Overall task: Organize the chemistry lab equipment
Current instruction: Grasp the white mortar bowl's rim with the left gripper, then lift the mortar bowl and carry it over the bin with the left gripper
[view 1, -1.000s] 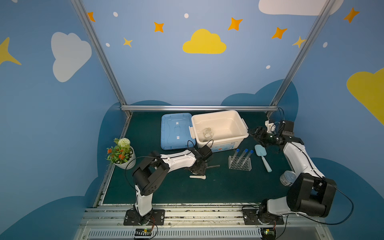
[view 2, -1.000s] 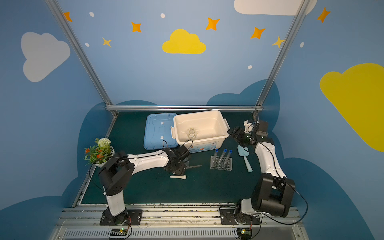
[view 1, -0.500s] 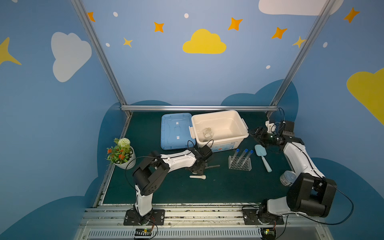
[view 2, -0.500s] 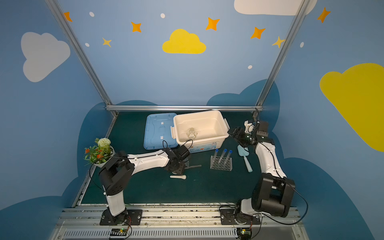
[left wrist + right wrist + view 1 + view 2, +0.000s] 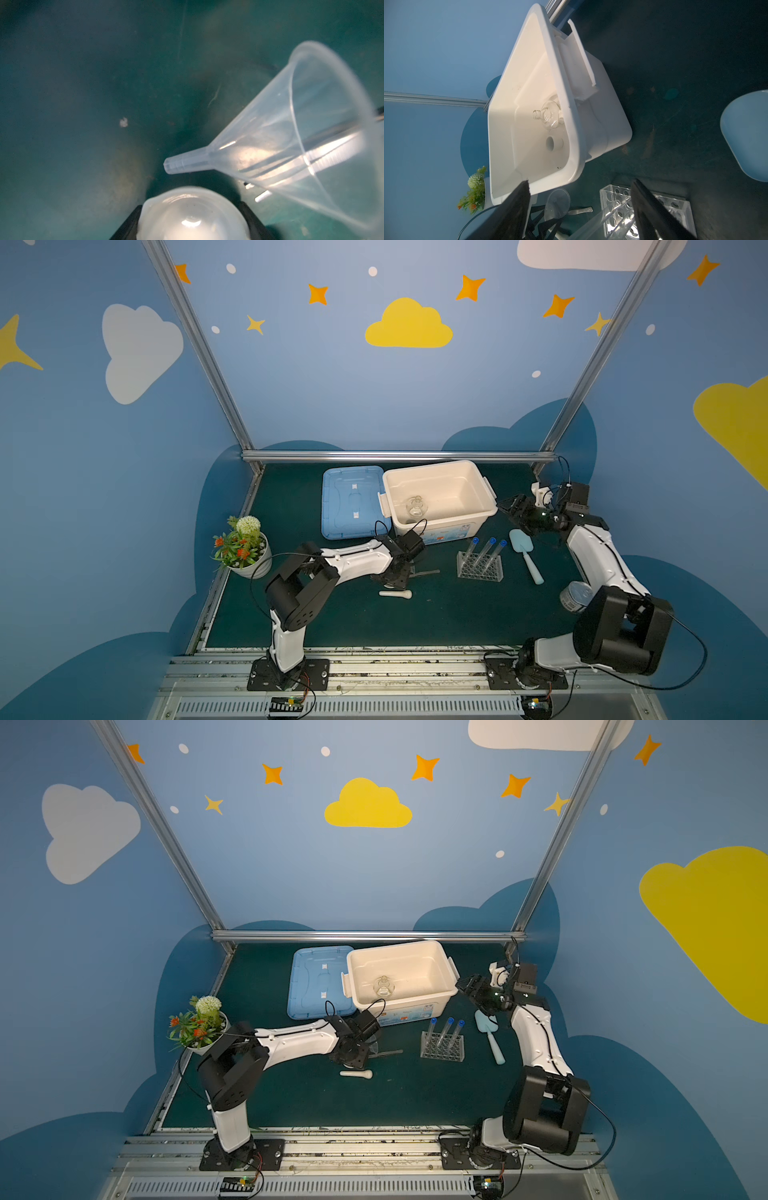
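The left hand [image 5: 396, 577] has just closed onto the mortar [image 5: 192, 216] in front of the bin [image 5: 449, 489], apparently ready for lifting; the right hand [image 5: 580, 187] hangs wide beside the bin.

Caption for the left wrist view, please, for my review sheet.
White mortar gripped between the black fingers of the left gripper; a clear funnel lies on its side on the green mat.

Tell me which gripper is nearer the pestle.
Left. The left gripper, clasping the mortar, sits beside the pestle; the right gripper hovers far off beside the bin.
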